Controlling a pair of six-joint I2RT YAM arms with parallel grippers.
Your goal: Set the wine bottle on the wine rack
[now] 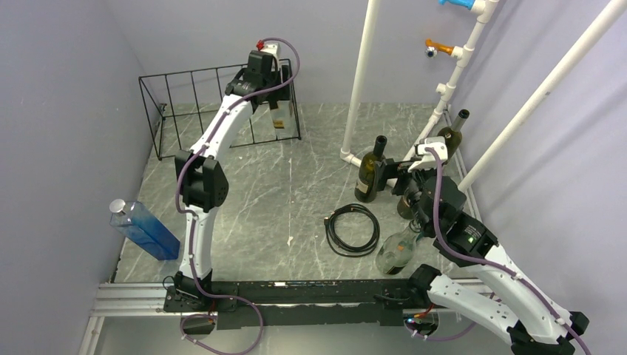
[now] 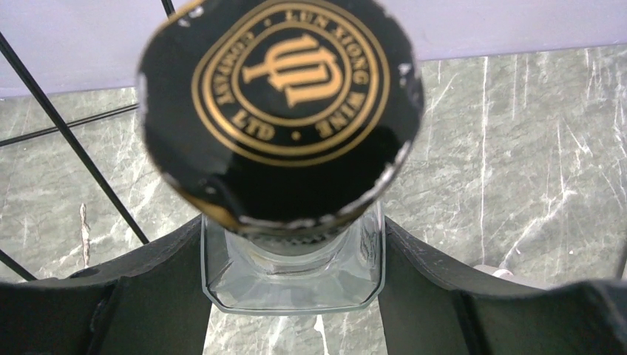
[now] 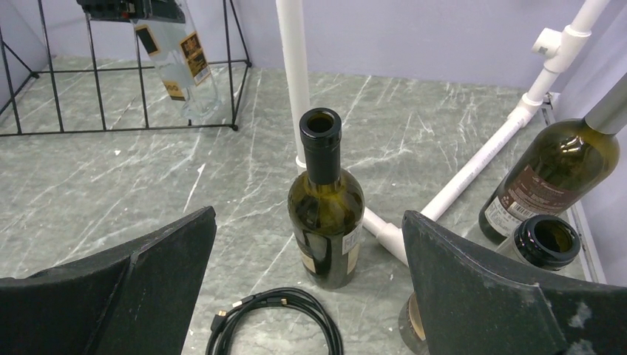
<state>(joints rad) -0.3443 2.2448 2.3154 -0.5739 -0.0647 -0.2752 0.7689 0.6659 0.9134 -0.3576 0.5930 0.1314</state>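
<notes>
The wine bottle, clear glass with a black cap stamped in gold, sits between the two dark fingers of the left gripper, which are closed on its body just below the neck. From the right wrist view the bottle hangs tilted below those fingers, its labels facing out and its base down inside the end slot of the wine rack. Whether the base touches the table cannot be told. Thin black wires of the rack cross to the left of the left fingers, close beside the cap.

The right gripper is released, its fingers spread wide with nothing gripped. Straight ahead of the gap between them stands a dark green bottle, upright, open-mouthed, apart from both fingers. Below it, near the fingertips, lies a coiled black cable. Just beside the right-hand finger is the open mouth of another dark bottle, and beyond that a third dark bottle stands by the wall. A white pipe frame rises behind the green bottle, one pipe running along the table past the right-hand finger.

Well away from both grippers, by the left wall, a blue bottle stands upright
</notes>
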